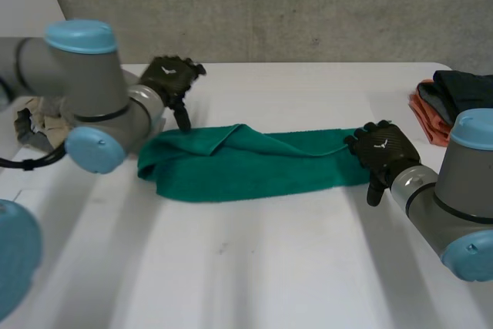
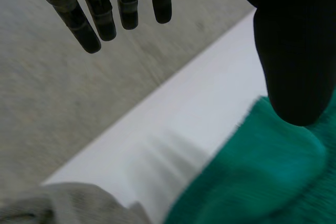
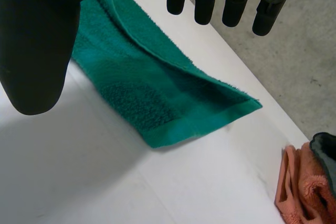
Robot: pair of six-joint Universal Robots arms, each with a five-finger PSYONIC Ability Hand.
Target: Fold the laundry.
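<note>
A green towel (image 1: 254, 161), folded into a long strip, lies across the middle of the white table (image 1: 254, 275). The left hand (image 1: 171, 78) is at its far left corner and the right hand (image 1: 383, 152) at its right end. Both hands have straight fingers and hold nothing. An orange cloth (image 1: 428, 117) under a dark cloth (image 1: 462, 86) sits at the table's right edge, and a pale cloth (image 1: 35, 125) lies beside the left arm. The right wrist view shows the towel's layered end.

We see the towel (image 1: 254, 161) across the tabletop (image 1: 269, 267), left hand (image 1: 169, 77) behind its left end, right hand (image 1: 383, 150) at its right end, a clothes pile (image 1: 451, 98) farther right.
</note>
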